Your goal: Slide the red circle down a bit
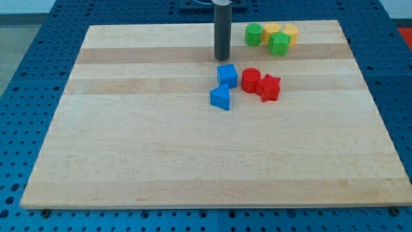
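Note:
The red circle (pixel 250 80) lies near the board's middle, a little toward the view's top. A red star (pixel 270 87) touches it on the right. A blue cube (pixel 226 75) sits just left of the red circle, and a blue triangle (pixel 220 98) lies below that cube. My tip (pixel 222 58) stands just above the blue cube, up and to the left of the red circle, touching no block.
At the view's top right is a cluster: a green circle (pixel 253 34), a green star (pixel 279 44), a yellow block (pixel 270 30) and another yellow block (pixel 290 32). The wooden board (pixel 129 142) lies on a blue perforated table.

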Robot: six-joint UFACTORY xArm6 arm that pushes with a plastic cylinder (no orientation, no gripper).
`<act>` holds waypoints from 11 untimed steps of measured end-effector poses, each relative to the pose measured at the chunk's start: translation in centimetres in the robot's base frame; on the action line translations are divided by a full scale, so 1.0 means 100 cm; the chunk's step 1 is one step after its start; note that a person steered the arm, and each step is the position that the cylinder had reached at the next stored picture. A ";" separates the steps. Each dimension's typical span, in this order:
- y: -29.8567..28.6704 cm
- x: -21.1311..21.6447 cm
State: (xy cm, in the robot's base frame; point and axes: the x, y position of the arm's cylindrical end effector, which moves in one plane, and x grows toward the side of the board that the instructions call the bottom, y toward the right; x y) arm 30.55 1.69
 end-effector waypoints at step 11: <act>0.050 0.086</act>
